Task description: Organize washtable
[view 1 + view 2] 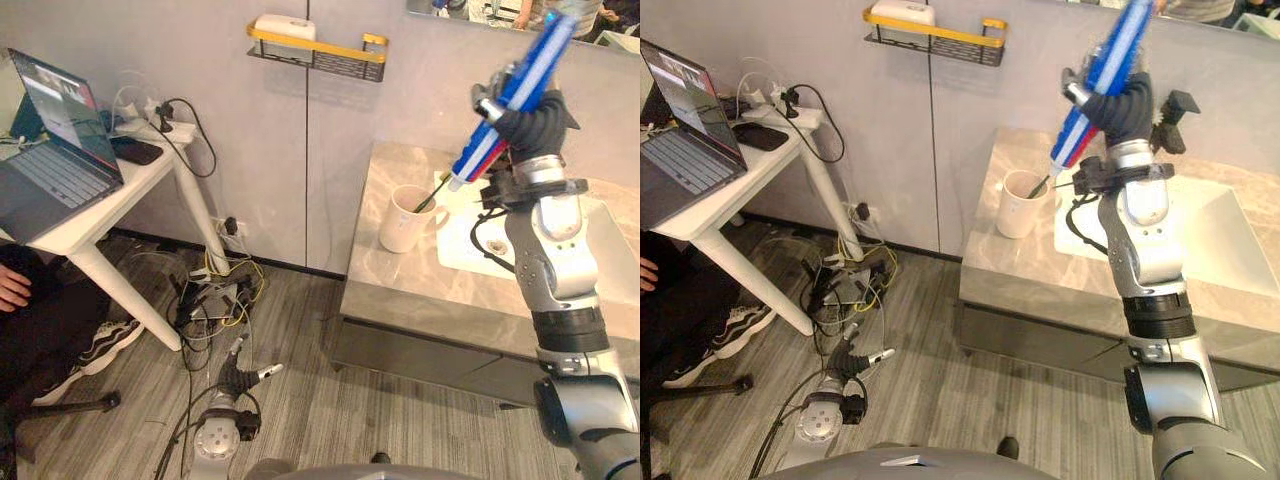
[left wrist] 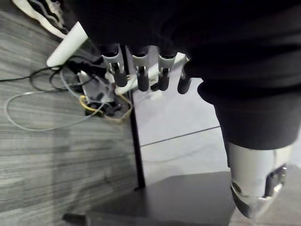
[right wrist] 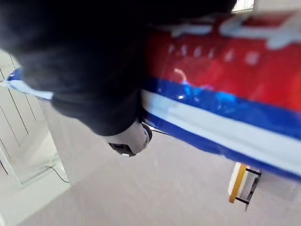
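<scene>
Your right hand [image 1: 532,128] is clamped round a blue, red and white tube [image 1: 525,75], held up at a tilt above the surface [image 1: 400,290]. The tube's lower end is near the white cup [image 1: 405,225] toward the left edge. Your left hand [image 2: 139,70] hangs low over the floor, fingers relaxed.

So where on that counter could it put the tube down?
Bare counter runs along the front edge, before the cup and the basin. It is crowded above the cup, where the right hand holds the tube.
</scene>
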You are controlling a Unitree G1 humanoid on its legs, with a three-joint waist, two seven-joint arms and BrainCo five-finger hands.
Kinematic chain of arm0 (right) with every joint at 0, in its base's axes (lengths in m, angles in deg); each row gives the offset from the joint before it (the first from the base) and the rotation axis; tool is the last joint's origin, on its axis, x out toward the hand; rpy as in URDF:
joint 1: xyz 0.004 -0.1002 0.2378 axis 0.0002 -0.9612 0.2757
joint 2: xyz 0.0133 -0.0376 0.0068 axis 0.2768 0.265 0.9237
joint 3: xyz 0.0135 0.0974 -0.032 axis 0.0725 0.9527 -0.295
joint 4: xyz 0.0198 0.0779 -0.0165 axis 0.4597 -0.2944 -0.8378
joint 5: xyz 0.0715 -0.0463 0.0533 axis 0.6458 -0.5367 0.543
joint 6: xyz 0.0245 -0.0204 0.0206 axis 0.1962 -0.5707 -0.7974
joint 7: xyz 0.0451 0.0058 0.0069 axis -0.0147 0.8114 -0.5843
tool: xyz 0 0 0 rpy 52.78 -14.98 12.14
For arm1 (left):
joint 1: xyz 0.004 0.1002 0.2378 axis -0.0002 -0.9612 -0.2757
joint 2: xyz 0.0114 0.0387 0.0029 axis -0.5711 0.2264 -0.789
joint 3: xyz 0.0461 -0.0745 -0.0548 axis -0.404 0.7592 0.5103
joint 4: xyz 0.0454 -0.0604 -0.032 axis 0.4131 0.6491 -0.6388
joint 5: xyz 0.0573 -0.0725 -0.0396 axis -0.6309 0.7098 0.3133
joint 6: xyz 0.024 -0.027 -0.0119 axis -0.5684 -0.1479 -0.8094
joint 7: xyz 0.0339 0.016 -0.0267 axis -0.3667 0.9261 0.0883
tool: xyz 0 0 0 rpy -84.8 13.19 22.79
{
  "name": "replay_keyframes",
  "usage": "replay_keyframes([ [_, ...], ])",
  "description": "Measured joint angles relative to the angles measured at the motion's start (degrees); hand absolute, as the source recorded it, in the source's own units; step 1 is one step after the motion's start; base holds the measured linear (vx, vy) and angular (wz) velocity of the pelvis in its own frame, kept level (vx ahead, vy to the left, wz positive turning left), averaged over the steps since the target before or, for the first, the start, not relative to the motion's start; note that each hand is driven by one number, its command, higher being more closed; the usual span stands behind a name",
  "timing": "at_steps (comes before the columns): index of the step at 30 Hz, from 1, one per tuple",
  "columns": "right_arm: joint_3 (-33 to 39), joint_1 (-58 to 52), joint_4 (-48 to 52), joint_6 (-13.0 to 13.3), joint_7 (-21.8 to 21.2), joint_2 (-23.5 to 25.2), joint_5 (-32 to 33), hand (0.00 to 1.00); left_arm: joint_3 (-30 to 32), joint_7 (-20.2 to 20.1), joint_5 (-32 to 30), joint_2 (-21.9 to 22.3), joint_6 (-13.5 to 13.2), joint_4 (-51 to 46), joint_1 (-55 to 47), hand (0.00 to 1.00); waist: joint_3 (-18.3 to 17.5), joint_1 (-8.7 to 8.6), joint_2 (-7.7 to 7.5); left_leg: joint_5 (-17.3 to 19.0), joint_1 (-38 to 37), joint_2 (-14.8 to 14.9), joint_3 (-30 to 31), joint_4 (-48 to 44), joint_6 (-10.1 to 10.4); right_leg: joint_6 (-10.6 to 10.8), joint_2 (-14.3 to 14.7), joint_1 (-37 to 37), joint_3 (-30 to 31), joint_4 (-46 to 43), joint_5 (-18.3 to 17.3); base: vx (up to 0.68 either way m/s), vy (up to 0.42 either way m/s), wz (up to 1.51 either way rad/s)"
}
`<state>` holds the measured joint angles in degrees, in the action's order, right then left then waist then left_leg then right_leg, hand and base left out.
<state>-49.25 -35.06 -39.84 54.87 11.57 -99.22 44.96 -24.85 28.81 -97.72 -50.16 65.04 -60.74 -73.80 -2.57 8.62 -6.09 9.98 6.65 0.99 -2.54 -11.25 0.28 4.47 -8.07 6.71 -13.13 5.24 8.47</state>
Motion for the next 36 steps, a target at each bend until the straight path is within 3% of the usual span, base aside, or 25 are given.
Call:
replay_keyframes([
  [9,-6.25,5.78,-1.65,-1.04,-0.12,-2.28,-4.39,1.00,-0.37,-0.84,-1.01,-1.96,0.43,3.88,0.22,0.00,1.54,0.39,-2.39,-0.01,1.16,0.62,-0.02,-0.66,0.00,-0.32,0.64,0.87,0.09,0.01,0.37,-0.01,-0.003,0.00],
  [14,-7.27,7.78,-3.26,-1.84,-0.08,-3.59,-8.41,1.00,-0.76,-0.77,-1.02,-1.98,0.70,3.89,0.52,0.00,2.46,0.69,-2.62,-0.01,2.18,0.71,0.40,-1.41,0.01,-0.47,0.75,1.40,-0.19,0.00,0.54,0.00,-0.002,0.04],
  [25,-7.41,8.36,-5.63,-3.03,0.33,-4.40,-11.13,1.00,-1.30,-0.77,-1.04,-2.25,0.92,4.08,0.34,0.00,5.57,1.11,-2.87,0.00,3.12,0.74,0.51,-1.72,0.00,-0.41,0.74,1.91,-0.18,0.00,0.88,-0.01,0.001,0.00],
  [36,-6.32,7.71,-5.69,-3.37,1.17,-4.36,-12.96,1.00,-1.26,-0.80,-1.13,-2.08,1.22,6.63,0.32,0.00,6.11,1.14,-2.47,-0.02,4.12,0.71,0.45,-2.21,0.00,-0.11,0.69,2.94,0.01,0.00,1.58,0.00,0.000,0.00],
])
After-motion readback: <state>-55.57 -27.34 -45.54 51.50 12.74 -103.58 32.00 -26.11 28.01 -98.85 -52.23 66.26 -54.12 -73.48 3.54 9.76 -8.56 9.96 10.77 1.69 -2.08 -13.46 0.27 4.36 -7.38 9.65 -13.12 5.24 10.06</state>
